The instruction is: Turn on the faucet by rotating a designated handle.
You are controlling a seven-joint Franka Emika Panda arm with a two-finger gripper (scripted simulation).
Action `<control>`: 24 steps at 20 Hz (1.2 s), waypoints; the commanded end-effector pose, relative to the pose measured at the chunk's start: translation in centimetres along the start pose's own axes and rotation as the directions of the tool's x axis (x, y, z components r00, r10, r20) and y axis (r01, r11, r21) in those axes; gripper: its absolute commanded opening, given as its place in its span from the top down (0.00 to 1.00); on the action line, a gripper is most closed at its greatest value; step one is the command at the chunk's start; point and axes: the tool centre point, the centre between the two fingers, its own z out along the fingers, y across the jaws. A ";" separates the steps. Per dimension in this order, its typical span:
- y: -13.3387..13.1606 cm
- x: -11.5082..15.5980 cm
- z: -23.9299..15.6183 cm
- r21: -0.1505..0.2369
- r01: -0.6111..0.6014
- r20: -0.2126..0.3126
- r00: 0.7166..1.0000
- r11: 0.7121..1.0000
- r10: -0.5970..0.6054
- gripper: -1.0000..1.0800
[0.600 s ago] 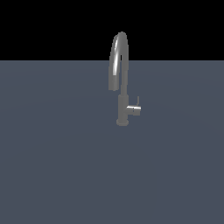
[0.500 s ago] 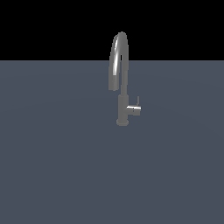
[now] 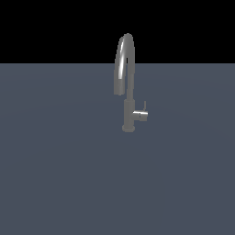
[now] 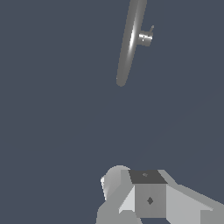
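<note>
Across the exterior view from its left, the grey worktop [image 3: 55, 174] runs bare until just right of centre, where the faucet [image 3: 128, 110] stands upright on its round base, its gooseneck arching up above the worktop's far edge and curving back down toward the exterior view's left. Right of the slim body juts the handle [image 3: 140, 114], a short horizontal stub low on the body with a thin lever rising at its outer end. Beyond it, toward the exterior view's right, nothing more shows on the surface, and neither the arm nor its pincer appears in this view at all. In the wrist view the faucet [image 4: 131, 39] lies well ahead of the camera with the handle [image 4: 145, 37] sticking out from its side, while a blocky grey part of the robot's end, apparently the pincer [image 4: 148, 199], sits at the picture's near edge, well apart from the tap. The fingertips are not visible there, so I cannot tell how far open it is; it appears to hold nothing, and nothing is close enough to grasp. As I judge it, the task is at its very start: no contact with the handle has been made and the lever looks undisturbed. What is left is all of it: closing the gap to the stub, setting against the lever, and rotating it.
</note>
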 end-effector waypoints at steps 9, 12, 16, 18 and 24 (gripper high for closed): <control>0.0 4.5 0.3 0.107 -0.116 0.092 0.990 0.987 0.106 1.00; 0.1 6.3 0.5 0.147 -0.165 0.132 0.980 0.975 0.146 1.00; 0.4 8.7 0.8 0.198 -0.232 0.189 0.962 0.952 0.195 1.00; 0.6 10.0 1.1 0.222 -0.267 0.219 0.951 0.938 0.219 1.00; 1.3 13.6 2.1 0.288 -0.373 0.312 0.907 0.882 0.282 1.00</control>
